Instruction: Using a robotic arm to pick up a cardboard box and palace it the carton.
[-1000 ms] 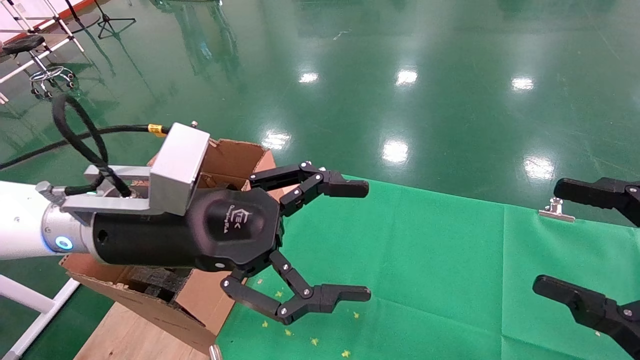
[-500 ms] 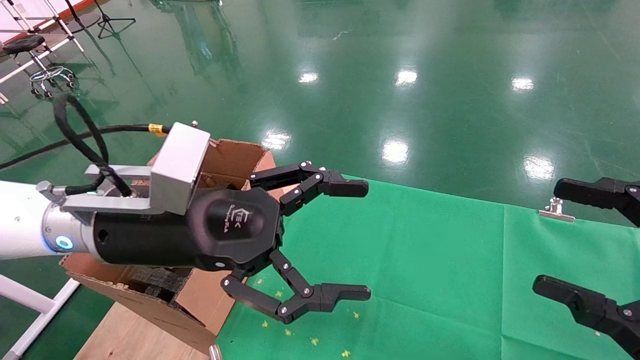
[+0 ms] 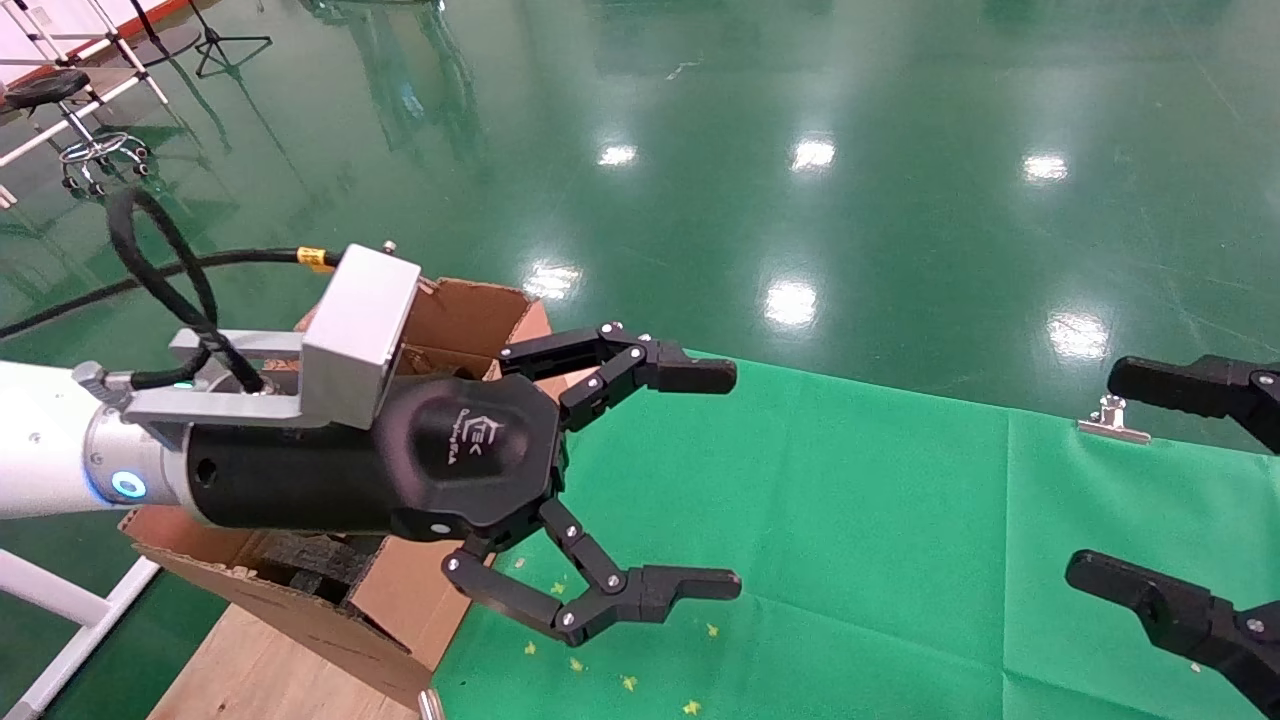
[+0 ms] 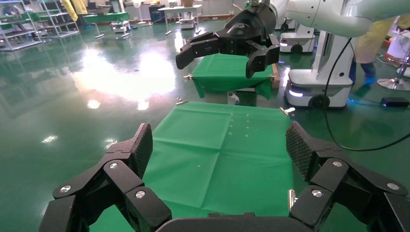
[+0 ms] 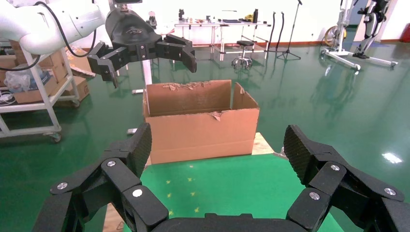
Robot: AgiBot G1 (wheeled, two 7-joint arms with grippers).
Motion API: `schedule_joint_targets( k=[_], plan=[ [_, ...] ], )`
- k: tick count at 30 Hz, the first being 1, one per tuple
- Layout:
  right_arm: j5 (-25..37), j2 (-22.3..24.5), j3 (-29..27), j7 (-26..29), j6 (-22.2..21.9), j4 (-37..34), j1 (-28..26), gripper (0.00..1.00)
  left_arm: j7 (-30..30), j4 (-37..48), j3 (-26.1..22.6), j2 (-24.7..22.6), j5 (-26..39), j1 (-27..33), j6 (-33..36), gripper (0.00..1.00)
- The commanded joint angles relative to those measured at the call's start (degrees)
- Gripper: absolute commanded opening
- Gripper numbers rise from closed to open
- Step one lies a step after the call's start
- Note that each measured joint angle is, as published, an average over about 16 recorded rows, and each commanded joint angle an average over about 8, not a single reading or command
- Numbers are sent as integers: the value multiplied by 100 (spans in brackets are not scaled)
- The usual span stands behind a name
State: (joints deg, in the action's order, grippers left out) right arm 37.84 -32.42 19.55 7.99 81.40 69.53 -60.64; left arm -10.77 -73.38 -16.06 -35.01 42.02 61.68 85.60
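Observation:
My left robotic arm (image 3: 45, 440), white with a silver wrist, holds its gripper (image 3: 736, 480) open and empty above the green cloth, just right of the carton (image 3: 470, 310). The carton is large, brown and ragged-flapped, with black foam (image 3: 310, 562) inside; it also shows in the right wrist view (image 5: 200, 128). The left gripper shows over the carton in that view (image 5: 150, 65) and over the green cloth in its own view (image 4: 217, 145). My right gripper (image 3: 1090, 470) is open and empty at the right edge. The small cardboard box is not in view.
A green cloth (image 3: 850, 520) covers the table, held by a metal clip (image 3: 1112, 420) at the far edge. Bare wood (image 3: 260, 670) shows under the carton. Shiny green floor lies beyond. Another robot and a second green table show in the left wrist view (image 4: 227, 72).

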Motion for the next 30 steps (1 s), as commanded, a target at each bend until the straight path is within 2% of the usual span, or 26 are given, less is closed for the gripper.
schedule_joint_targets(
  k=[1,30],
  plan=[
    [0,0,0,0,0,0,0,100,0,1,0,0,1,0,0,100],
    [0,0,0,0,0,0,0,100,0,1,0,0,2,1,1,100]
  ],
)
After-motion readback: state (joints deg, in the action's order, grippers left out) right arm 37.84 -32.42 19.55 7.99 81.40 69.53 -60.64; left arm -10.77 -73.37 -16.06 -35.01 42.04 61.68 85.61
